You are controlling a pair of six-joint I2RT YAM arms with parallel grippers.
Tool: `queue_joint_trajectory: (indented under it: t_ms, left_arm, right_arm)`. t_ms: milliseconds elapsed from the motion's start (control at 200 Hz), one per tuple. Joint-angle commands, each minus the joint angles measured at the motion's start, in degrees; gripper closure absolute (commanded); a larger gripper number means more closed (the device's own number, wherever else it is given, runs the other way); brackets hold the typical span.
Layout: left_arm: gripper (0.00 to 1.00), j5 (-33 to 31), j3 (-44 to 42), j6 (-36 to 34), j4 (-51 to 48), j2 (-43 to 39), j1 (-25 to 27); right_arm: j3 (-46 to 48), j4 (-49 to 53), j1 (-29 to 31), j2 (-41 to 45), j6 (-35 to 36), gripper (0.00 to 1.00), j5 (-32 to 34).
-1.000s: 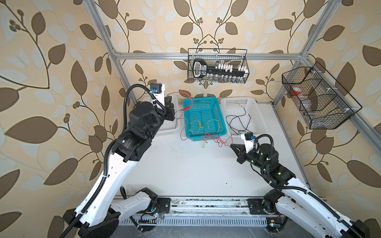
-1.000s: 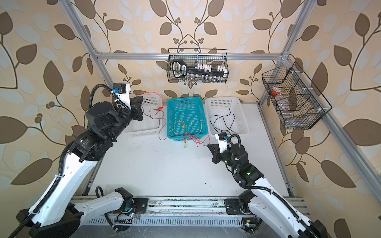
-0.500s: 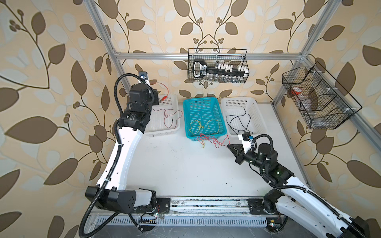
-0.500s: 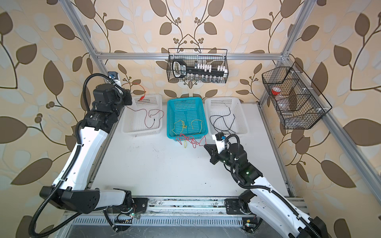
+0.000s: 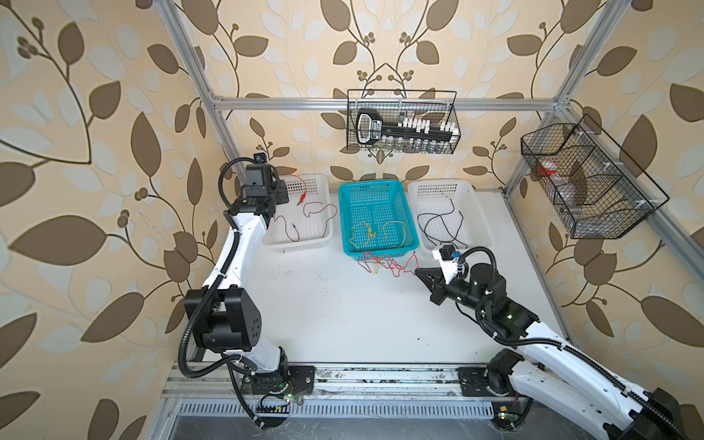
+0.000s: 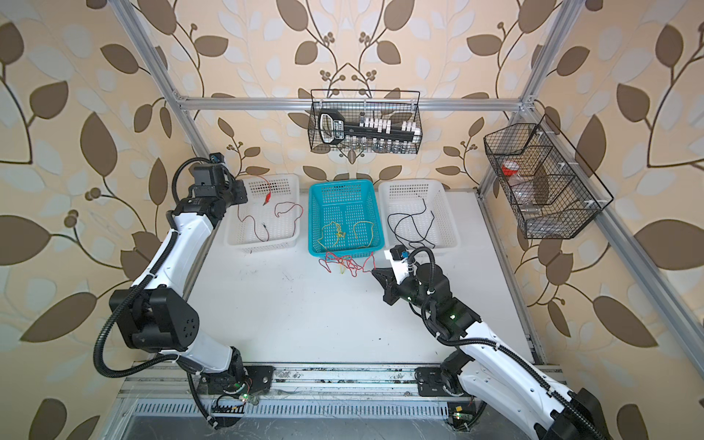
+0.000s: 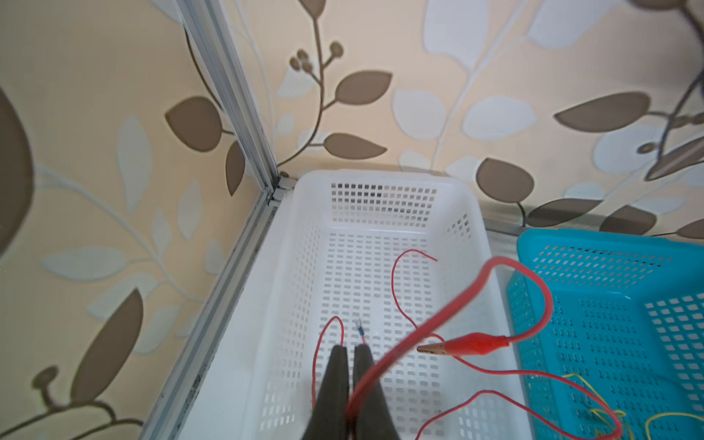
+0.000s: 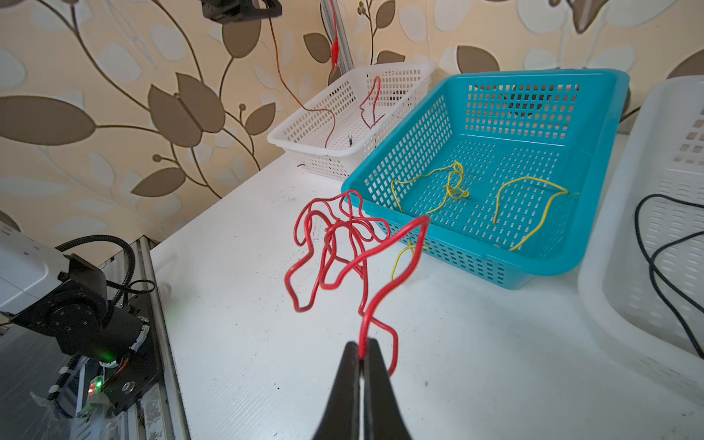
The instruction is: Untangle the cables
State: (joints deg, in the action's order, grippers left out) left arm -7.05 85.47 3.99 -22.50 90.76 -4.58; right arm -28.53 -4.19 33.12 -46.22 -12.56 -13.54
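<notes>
Noting three baskets along the back of the counter (image 5: 343,312). Left white basket (image 5: 297,245): thin red cables (image 5: 320,207). Blue basket (image 5: 381,251), middle: yellow cables (image 5: 367,230). Right white basket (image 5: 440,184): black cables (image 5: 430,215). Red tangle (image 8: 335,244), one yellow strand (image 8: 404,255) caught in it, sits just before the blue basket's front wall. Left arm reaches high over the left white basket, left gripper (image 7: 351,348) clamped on a thicker red cable (image 7: 499,261) whose clip (image 7: 468,347) dangles free. Right arm lower, right gripper (image 8: 360,344) pinched together on one end of the tangle, well above the counter.
</notes>
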Motion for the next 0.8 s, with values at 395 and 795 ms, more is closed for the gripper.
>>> queue_joint_trajectory:
  t_ms: [395,795]
  left_arm:
    - [0.89,4.05,-1.43,10.29,-5.9,8.32,-0.52]
    - [0.01,8.17,-2.88,10.22,-7.23,5.34,-0.52]
  right_arm:
    - [-2.54,-3.37,1.05,-2.0,1.0,1.0,-0.86]
    - [-2.9,-4.25,1.09,-2.14,0.87,1.0,-1.82]
